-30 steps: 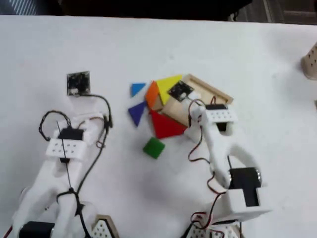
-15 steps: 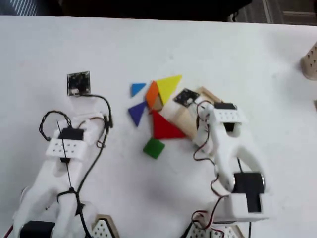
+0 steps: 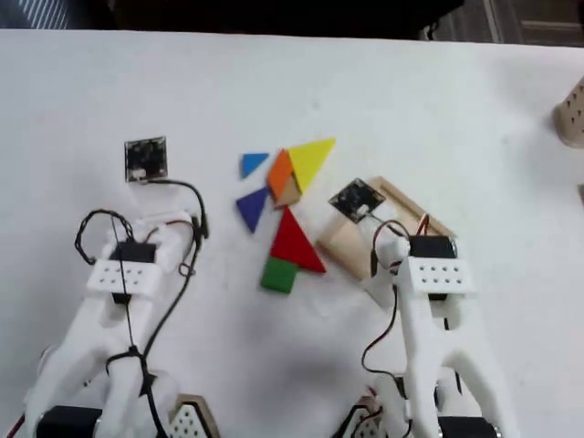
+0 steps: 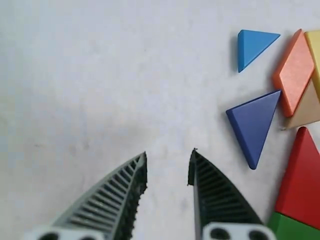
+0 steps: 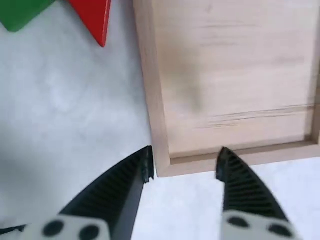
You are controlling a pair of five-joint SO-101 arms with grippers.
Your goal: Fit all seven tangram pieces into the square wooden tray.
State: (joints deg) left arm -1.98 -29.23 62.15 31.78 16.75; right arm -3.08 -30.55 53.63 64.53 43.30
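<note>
The square wooden tray (image 5: 235, 75) lies right of the middle of the table (image 3: 456, 109). The tangram pieces (image 3: 280, 172) lie on the table at its left, the red triangle (image 3: 294, 242) nearest to it. The right gripper (image 5: 185, 162) is at the tray's near corner with jaws well apart, while the left gripper (image 4: 167, 160), opened only a little, is over the table left of the dark blue triangle (image 4: 255, 125).
</note>
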